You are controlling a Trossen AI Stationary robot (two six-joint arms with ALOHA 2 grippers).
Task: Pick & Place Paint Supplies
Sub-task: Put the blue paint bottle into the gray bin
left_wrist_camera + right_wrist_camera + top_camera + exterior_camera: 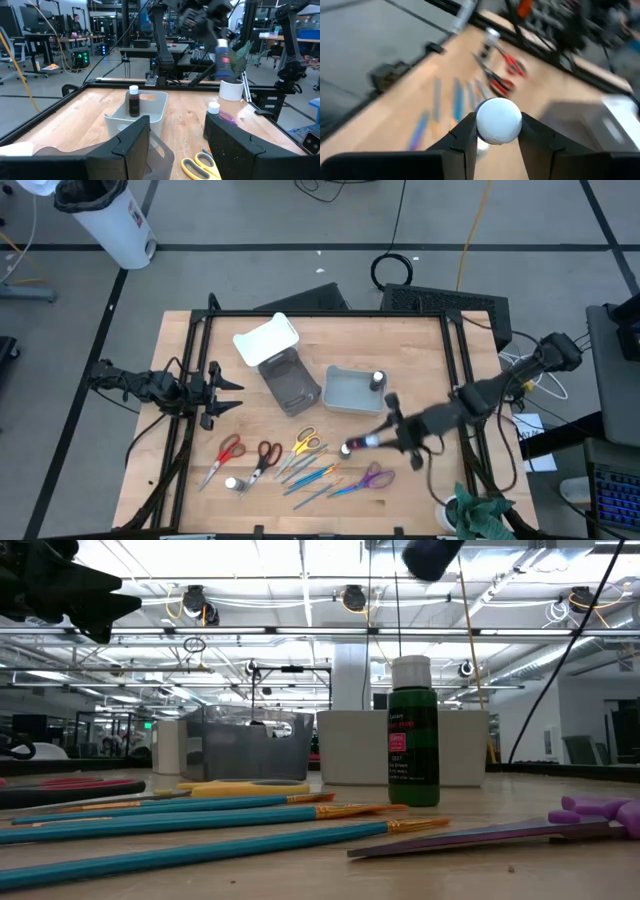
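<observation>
My right gripper (386, 438) is over the table's near right part, shut on a small bottle with a blue-purple body (368, 442). The bottle also shows lifted in the left wrist view (222, 57). A green bottle with a white cap (413, 730) stands on its base on the wood below it. Another dark bottle (377, 380) stands in the grey tray (338, 395). Brushes (312, 475) and red (228, 450), yellow (305, 442) and purple scissors (375, 477) lie flat near the front edge. My left gripper (228, 395) waits at the left, open and empty. My right gripper pinches the bottle's white cap (499, 120) between its two fingers, one on each side of it. The fingers slant down from the table's right side. The bottle's body (222, 57) hangs below them, clear of the table.
A white box (265, 340) and a dark grey bin (290, 388) stand left of the tray. One more small bottle (232, 483) stands by the red scissors. A black frame (320, 313) rims the table. A white pot with a plant (470, 515) stands at the near right corner.
</observation>
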